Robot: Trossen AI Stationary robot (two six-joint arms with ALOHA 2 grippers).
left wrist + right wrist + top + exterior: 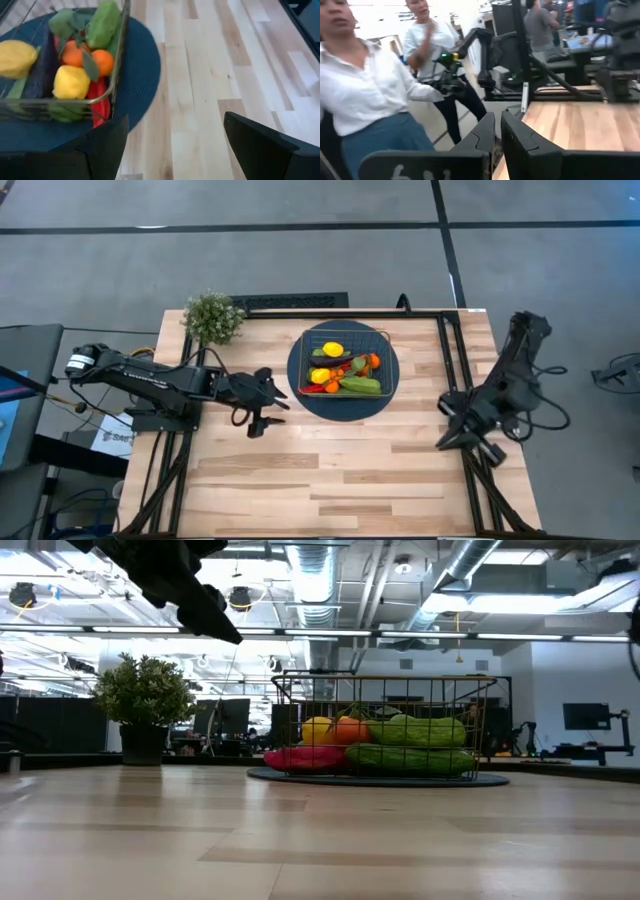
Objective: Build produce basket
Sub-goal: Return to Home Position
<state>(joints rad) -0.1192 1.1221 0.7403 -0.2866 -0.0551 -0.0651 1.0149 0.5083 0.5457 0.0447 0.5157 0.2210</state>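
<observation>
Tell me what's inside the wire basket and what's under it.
Inside the basket: two lemons, oranges, a cucumber and a red pepper, piled together; anything beneath the pile is covered. Under it lies a round blue mat, only its border showing.

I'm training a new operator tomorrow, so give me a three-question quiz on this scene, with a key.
1. True or false: the wire basket sits on the round blue mat.
2. The left end effector, left of the mat, is: A open; B shut on the mat; C inside the basket.
3. Fill in: the right end effector, by the table's right edge, is ___.
Key: 1 true; 2 A; 3 nearly shut.
</observation>
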